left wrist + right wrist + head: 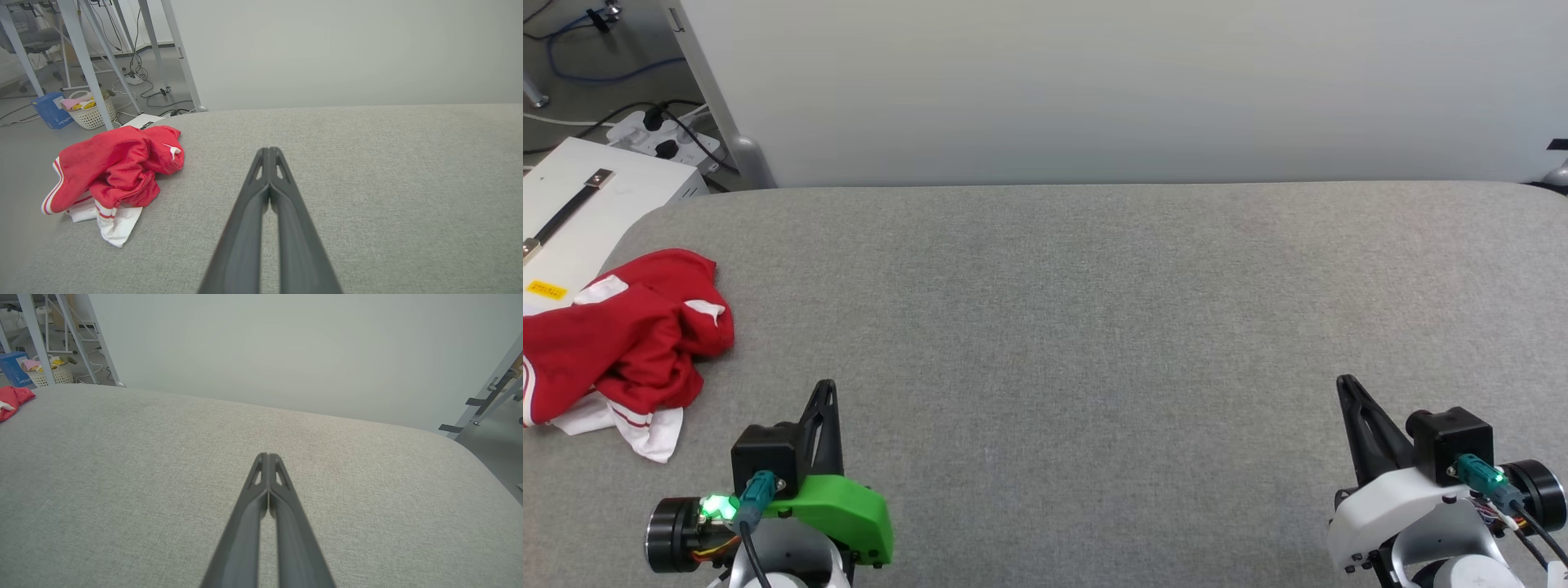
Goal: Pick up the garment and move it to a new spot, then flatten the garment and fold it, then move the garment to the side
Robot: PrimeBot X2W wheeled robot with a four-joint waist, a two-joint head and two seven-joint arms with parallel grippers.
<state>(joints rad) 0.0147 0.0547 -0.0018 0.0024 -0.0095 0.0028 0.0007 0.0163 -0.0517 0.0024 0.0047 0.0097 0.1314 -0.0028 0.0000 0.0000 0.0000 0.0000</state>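
On the table (1094, 327) at left, the garment (629, 327) lies bunched, cropped; left gripper (825, 387), right gripper (1344, 384) pinched together.

left gripper (826, 385): black fingers (822, 425), green shell (845, 506), green light (716, 506)
right gripper (1343, 380): black fingers, white shell (1388, 498), teal plug (1478, 474)

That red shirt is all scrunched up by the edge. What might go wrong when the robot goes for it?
1. The shirt lies bunched near the left edge of the table; a clumsy nudge might push it off.
2. The left end effector is shut. Once opened, it may pinch several crumpled layers at once, so the shirt may not spread flat.
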